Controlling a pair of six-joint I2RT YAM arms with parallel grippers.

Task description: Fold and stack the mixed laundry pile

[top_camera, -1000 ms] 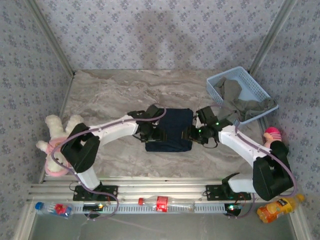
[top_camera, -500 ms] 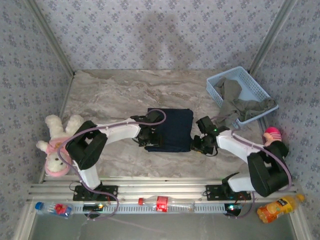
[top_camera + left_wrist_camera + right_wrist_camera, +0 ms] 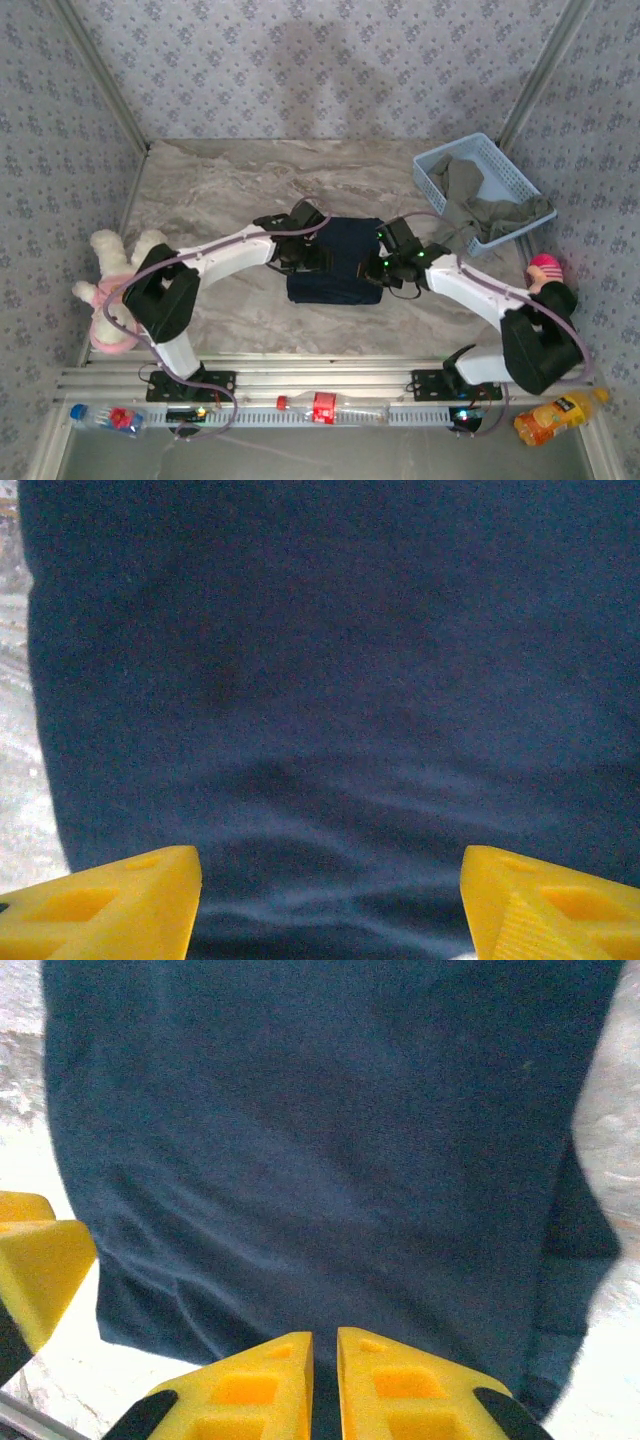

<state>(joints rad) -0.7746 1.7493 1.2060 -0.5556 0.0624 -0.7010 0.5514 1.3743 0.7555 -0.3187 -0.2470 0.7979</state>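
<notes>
At the left gripper (image 3: 330, 880): spread wide, close above the folded dark navy cloth T-shirt (image 3: 330, 680), by its left edge. At the right gripper (image 3: 323, 1345): pressed almost together at the shirt's right edge, a thin dark slit between; cloth caught there or not, cannot tell. Shirt flat, mid-way on the grey marbled table (image 3: 220, 190), between both arms. Further right, hanging over the rim of a light blue plastic basket (image 3: 450, 148), a crumpled grey-olive garment (image 3: 470, 205). Far left, well apart, a white plush toy (image 3: 110, 290)
</notes>
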